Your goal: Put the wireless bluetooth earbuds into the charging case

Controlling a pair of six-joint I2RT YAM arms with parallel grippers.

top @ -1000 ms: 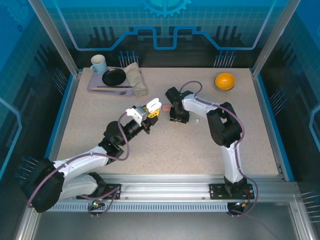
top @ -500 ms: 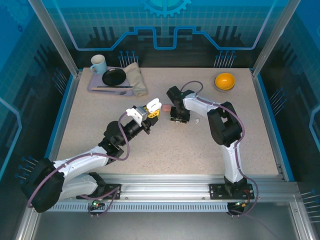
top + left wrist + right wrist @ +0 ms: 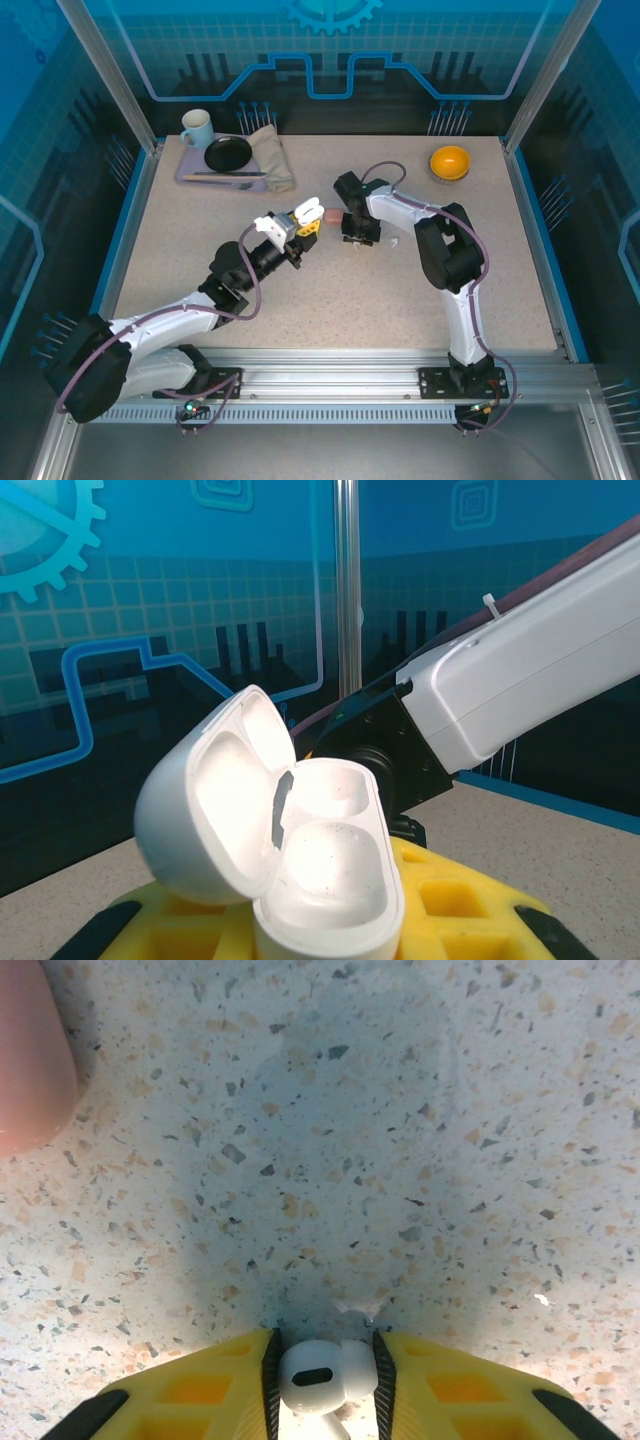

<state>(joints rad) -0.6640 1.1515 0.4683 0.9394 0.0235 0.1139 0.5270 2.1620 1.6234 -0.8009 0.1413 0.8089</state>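
Observation:
My left gripper (image 3: 303,222) is raised over the middle of the table, shut on a white charging case (image 3: 306,213). In the left wrist view the case (image 3: 325,865) stands between the yellow fingers (image 3: 465,905) with its lid swung open to the left and both wells empty. My right gripper (image 3: 358,240) points straight down at the table just right of it. Its yellow fingers (image 3: 470,1385) press both sides of a white earbud (image 3: 322,1370) that rests on the speckled surface. A salmon-pink case (image 3: 333,215) lies between the two grippers and shows as a pink edge (image 3: 30,1050) in the right wrist view.
A pale purple tray (image 3: 190,176) at the back left carries a pale mug (image 3: 197,127), a black plate (image 3: 228,153), cutlery and a beige cloth (image 3: 270,157). An orange bowl (image 3: 450,161) sits at the back right. A small white speck (image 3: 393,241) lies right of the right gripper.
The right gripper's jaws have narrowed onto the white earbud. Both arms have stayed nearly still, and the left gripper keeps hold of the open case.

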